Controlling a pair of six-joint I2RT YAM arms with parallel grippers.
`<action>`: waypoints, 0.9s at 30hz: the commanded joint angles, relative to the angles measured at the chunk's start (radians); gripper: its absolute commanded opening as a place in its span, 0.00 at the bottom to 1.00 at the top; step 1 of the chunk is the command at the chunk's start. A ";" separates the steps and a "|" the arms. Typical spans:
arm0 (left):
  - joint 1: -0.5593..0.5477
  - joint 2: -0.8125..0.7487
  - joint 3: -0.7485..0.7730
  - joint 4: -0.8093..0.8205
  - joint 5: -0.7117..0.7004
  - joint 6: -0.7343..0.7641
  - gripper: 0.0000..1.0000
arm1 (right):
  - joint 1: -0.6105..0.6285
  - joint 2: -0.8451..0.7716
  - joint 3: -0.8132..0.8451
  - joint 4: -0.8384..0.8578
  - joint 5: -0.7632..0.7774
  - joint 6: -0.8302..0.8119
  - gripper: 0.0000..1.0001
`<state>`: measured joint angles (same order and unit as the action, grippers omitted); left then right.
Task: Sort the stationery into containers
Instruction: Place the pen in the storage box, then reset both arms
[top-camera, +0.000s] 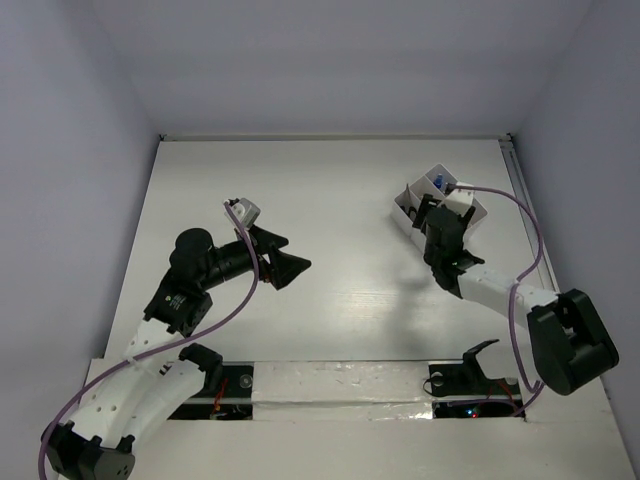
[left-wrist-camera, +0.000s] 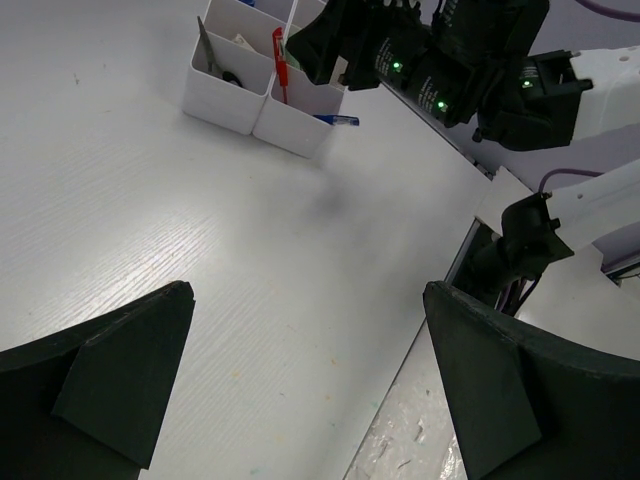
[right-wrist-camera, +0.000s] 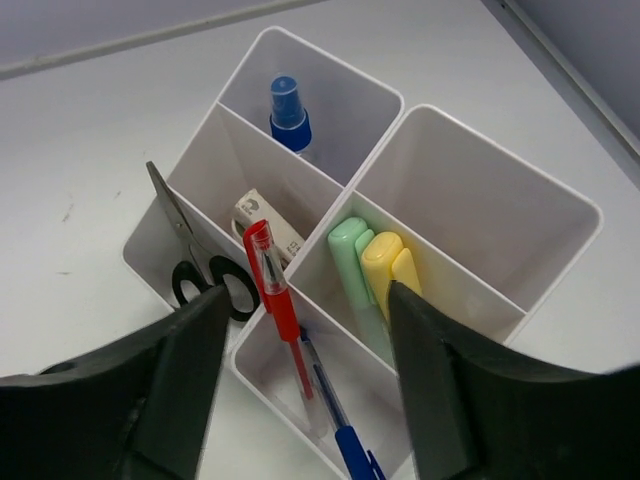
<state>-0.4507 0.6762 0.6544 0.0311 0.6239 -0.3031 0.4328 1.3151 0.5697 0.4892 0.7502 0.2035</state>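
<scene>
Organizer (right-wrist-camera: 500, 195) white, divided; red pen (right-wrist-camera: 274, 290), scissors (right-wrist-camera: 175, 215), highlighters (right-wrist-camera: 378, 255) inside. Right gripper (right-wrist-camera: 307, 297) parted, empty; left gripper (left-wrist-camera: 305, 292) wide, empty.

A white table (top-camera: 330, 200) meets pale walls (top-camera: 330, 60), shiny tape (top-camera: 340, 411) along its near edge.

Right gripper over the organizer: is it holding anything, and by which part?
Nothing is held. The right gripper stands open above the organizer; the red pen leans inside a compartment, free of both fingers.

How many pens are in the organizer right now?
2. A red pen and a blue pen, both leaning in the near corner compartment of the organizer; others may lie hidden deeper inside.
</scene>
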 joint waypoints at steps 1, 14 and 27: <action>-0.002 -0.004 0.040 0.033 0.013 0.012 0.99 | -0.005 -0.109 0.070 -0.066 -0.011 0.039 0.76; -0.002 -0.069 0.053 0.036 -0.038 -0.010 0.99 | -0.005 -0.677 0.213 -0.573 -0.576 0.244 1.00; -0.002 -0.236 0.352 -0.092 -0.317 -0.016 0.99 | -0.005 -1.051 0.414 -0.775 -0.859 0.297 1.00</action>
<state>-0.4507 0.4927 0.9272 -0.0525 0.4343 -0.3305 0.4324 0.2852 0.9703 -0.1879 -0.0628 0.4908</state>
